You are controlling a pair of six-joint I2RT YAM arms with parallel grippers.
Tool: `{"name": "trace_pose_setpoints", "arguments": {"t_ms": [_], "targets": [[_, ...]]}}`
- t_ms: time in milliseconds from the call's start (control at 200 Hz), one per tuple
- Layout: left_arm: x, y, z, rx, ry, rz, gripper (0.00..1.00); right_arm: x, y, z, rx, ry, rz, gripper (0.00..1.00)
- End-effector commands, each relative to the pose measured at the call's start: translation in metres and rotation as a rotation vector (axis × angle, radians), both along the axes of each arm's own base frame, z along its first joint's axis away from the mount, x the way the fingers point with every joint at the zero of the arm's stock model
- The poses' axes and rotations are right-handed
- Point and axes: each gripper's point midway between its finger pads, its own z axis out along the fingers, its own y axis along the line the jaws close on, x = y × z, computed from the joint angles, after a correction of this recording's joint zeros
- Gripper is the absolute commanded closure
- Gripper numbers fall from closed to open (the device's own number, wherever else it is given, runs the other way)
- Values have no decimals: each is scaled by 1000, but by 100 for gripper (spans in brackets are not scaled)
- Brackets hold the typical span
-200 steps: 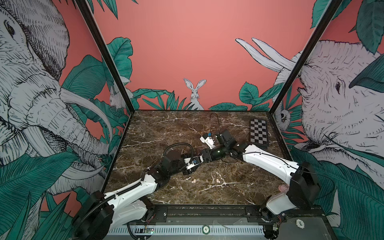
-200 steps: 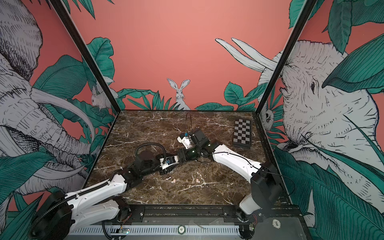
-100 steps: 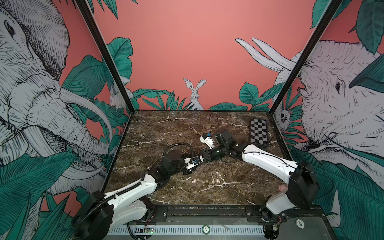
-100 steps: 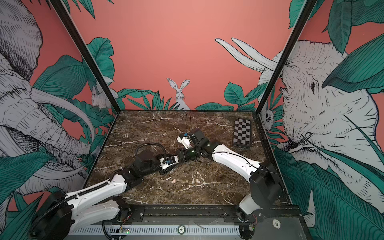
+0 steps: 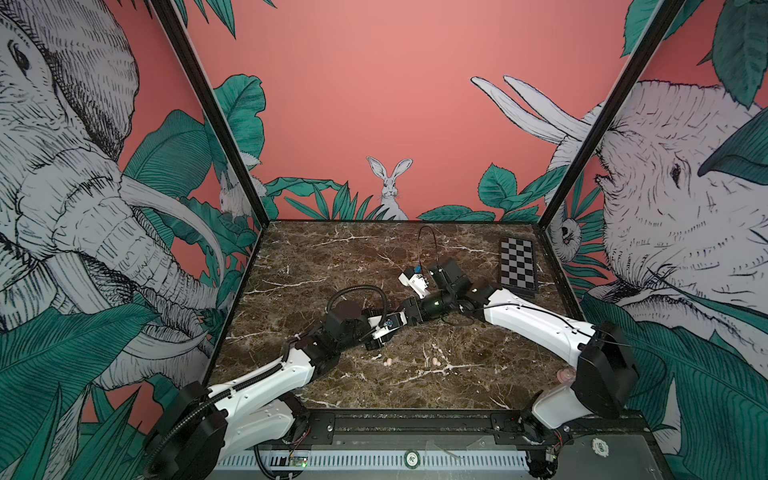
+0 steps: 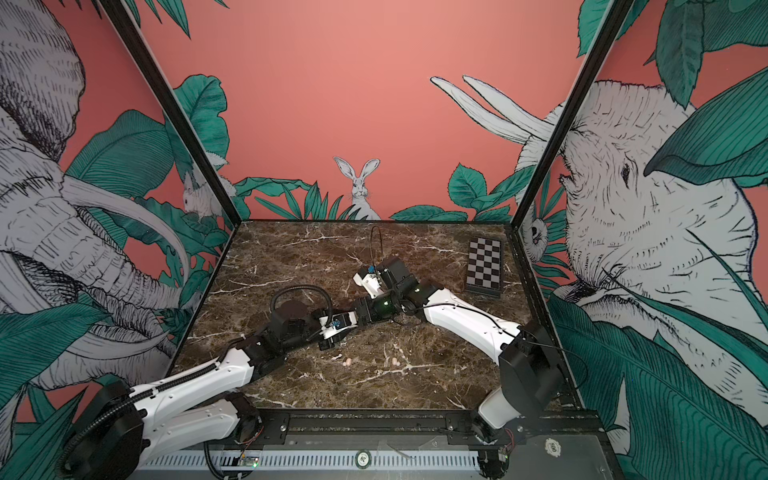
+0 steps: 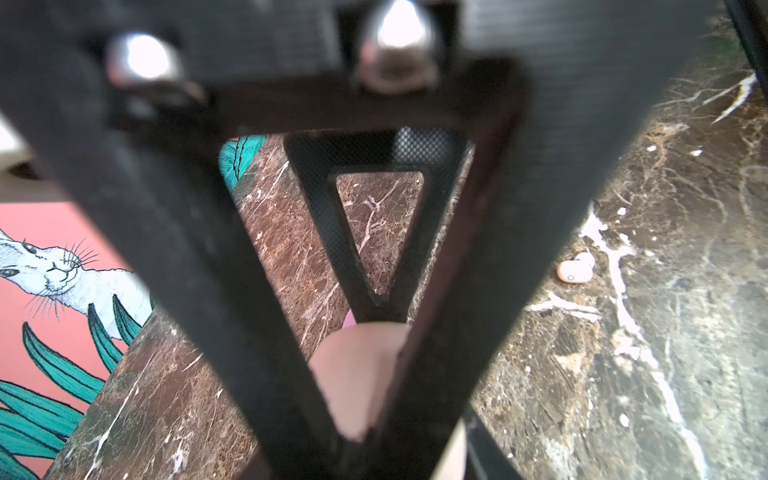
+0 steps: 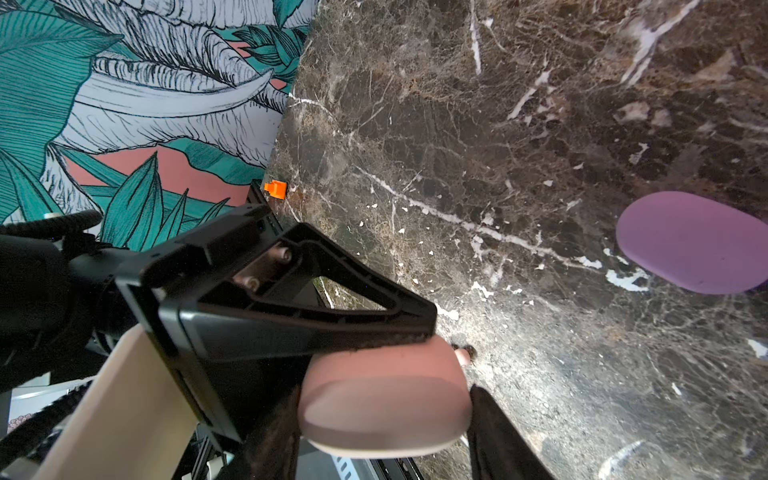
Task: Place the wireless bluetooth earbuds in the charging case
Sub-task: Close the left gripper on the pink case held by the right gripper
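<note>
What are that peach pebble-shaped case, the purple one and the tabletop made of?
The peach charging case is likely plastic, matte and smooth: soft even sheen, rounded moulded edges. The lilac charging case seems the same matte plastic: uniform colour, no glare. The tabletop looks like polished brown marble with white veins and faint reflections, though it may be a printed laminate.
</note>
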Motion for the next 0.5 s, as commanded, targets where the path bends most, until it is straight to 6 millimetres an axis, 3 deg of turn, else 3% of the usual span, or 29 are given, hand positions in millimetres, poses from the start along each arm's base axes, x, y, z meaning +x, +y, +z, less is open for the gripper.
{"name": "trace_pose_setpoints", "arguments": {"t_ms": [0, 70, 215, 315, 495], "targets": [[3, -5, 17, -17, -29, -6, 74, -3, 4, 1, 23, 4, 16, 100], [3, -5, 17, -14, -28, -3, 77, -4, 5, 3, 37, 5, 23, 100], [6, -5, 18, -11, -24, 6, 91, -4, 6, 6, 52, -2, 24, 64], [6, -5, 18, -12, -25, 6, 100, -4, 5, 6, 52, -7, 17, 52], [6, -4, 20, -10, -31, 12, 100, -4, 5, 8, 61, -11, 16, 34]]}}
